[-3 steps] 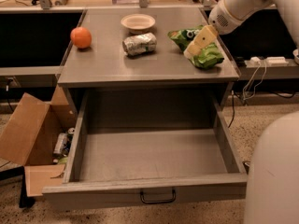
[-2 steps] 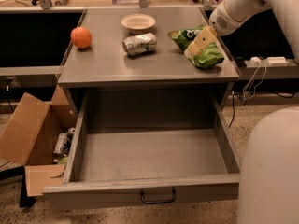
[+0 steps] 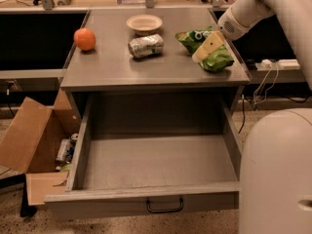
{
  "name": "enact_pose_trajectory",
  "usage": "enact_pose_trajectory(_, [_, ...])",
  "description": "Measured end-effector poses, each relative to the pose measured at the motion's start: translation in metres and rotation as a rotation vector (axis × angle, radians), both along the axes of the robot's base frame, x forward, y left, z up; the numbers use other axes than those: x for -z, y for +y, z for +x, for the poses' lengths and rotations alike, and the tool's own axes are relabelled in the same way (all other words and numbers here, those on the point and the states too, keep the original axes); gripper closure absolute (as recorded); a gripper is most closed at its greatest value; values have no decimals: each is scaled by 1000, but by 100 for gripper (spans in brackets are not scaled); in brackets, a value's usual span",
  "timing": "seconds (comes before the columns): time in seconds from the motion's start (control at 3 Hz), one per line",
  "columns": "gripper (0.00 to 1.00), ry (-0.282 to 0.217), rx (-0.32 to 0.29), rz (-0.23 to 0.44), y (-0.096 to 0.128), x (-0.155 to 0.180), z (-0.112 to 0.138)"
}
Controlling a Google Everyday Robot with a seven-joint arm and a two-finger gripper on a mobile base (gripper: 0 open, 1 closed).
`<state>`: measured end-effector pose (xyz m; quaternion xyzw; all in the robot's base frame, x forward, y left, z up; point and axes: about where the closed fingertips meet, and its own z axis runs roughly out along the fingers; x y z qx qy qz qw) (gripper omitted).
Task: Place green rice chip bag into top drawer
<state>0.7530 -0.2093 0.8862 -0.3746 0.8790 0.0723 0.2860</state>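
The green rice chip bag (image 3: 218, 61) lies crumpled on the right side of the grey cabinet top (image 3: 112, 67). My gripper (image 3: 209, 46) reaches down from the upper right on the white arm (image 3: 248, 9) and sits right on the bag's middle, covering part of it. The top drawer (image 3: 122, 200) is pulled wide open below the top, with nothing in its grey box. Its small black wire handle (image 3: 165, 206) shows on the front.
A crushed silver can (image 3: 145, 46), a cream bowl (image 3: 144, 22) and an orange (image 3: 85, 39) lie on the cabinet top. An open brown cardboard box (image 3: 29, 140) stands at the lower left. My white body (image 3: 275, 174) fills the lower right. A power strip (image 3: 278, 63) with cables lies at the right.
The gripper stays on the bag in about the same place. My white body at the lower right now fills more of the view.
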Motion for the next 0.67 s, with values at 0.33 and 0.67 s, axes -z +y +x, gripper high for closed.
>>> enact_pose_trajectory(0.33, [14, 17, -7, -12, 4, 10, 5])
enact_pose_trajectory(0.67, [38, 19, -28, -17, 14, 15, 10])
